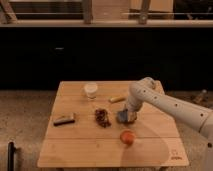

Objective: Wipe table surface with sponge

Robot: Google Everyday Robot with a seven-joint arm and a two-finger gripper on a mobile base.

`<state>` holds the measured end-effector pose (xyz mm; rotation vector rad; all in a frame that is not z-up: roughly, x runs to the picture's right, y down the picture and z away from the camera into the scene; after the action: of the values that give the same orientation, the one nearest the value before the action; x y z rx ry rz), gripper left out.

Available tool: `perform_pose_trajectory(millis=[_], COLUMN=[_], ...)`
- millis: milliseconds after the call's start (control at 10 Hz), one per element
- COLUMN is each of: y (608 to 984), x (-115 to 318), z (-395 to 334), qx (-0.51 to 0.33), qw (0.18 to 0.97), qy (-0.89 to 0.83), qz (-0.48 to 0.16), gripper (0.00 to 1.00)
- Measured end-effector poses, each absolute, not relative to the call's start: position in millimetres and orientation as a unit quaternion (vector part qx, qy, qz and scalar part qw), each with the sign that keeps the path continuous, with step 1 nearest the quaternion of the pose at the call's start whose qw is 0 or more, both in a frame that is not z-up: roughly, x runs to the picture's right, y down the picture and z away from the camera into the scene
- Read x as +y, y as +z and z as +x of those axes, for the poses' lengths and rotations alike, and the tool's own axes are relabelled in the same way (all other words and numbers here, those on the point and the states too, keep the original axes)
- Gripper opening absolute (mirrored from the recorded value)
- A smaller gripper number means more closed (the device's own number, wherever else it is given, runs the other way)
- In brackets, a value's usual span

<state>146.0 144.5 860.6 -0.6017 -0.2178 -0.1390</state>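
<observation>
On the table, a flat dark block lies far left of the sponge. A white cup stands behind and to the left of the sponge, a brown lump sits just left of it, and a small yellowish piece lies just behind it. The sponge itself rests on the boards near the table's middle, with the gripper down at its right edge — apparently touching it, though whether the gripper is open or clamped on the sponge cannot be told. An orange sits just in front of the sponge, and a logo marks the corner far to its front right. The risk here is crowding. A wipe stroke leftward would likely shove the brown lump, and one toward the front could roll the orange off the table — while a loose hold would leave the sponge behind mid-stroke.
</observation>
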Motion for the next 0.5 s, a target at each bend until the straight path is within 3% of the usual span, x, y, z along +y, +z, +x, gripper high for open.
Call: perform_pose_trajectory(millis=[500], y=[871.9], x=[139.3], z=[190.6], qx=[-0.067], qw=[0.951], qy=[-0.038], qz=[-0.299], gripper=[0.00])
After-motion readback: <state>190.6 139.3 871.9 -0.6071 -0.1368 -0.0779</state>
